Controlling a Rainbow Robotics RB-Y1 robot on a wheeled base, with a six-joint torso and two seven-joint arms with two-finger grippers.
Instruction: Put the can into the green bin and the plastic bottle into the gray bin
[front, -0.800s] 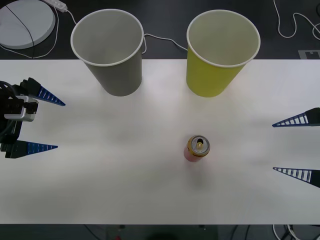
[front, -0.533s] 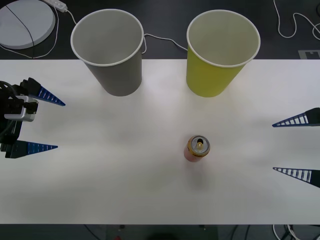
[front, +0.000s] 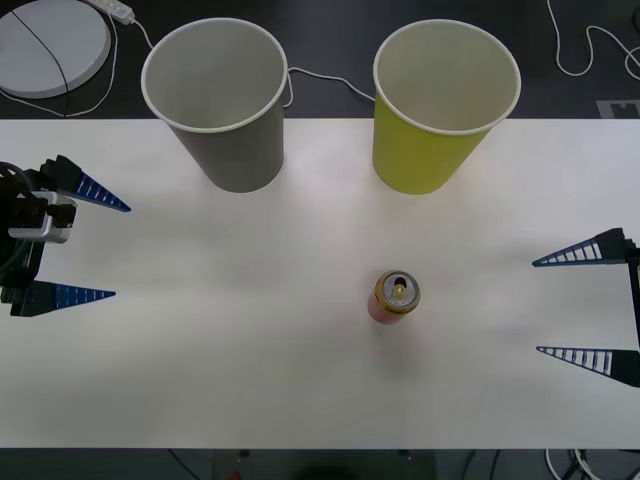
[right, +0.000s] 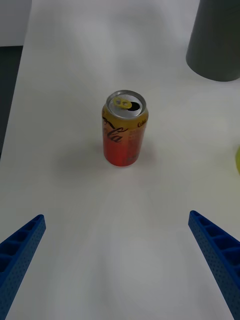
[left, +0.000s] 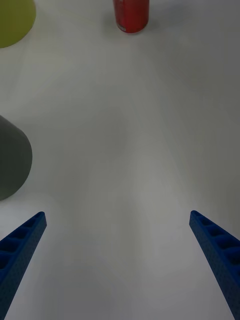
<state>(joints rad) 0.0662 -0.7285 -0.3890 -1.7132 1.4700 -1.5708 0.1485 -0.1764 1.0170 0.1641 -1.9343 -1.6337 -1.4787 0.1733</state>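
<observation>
The can (front: 397, 295) stands upright on my white surface (front: 250, 350), a little right of centre and nearer me than either bin, its pull-tab top facing up and its opening showing. In my right wrist view the can (right: 125, 128) sits straight ahead between the two blue fingers, apart from both.

My right tool (front: 582, 306) hangs over the right edge of the surface, released, its fingers spread wide and pointing inward toward the can with clear surface between them and it. My left tool (front: 88, 243) waits at the far left edge (well apart from the can), also released, its fingers splayed and holding nothing.

At the far edge of the surface stand the two bins, both upright with pale insides and white rolled rims. The gray bin (front: 220, 105) is on the left; the green bin (front: 437, 110) is on the right, almost straight beyond the can. The two stand near each other without touching.

In my left wrist view the can (left: 131, 15) shows far ahead, with a sliver of the green bin (left: 15, 22) and the gray bin's wall (left: 12, 160) to one side.

Beyond the surface, on the dark floor, lie a white round disc (front: 50, 45) and white cables (front: 590, 50).
</observation>
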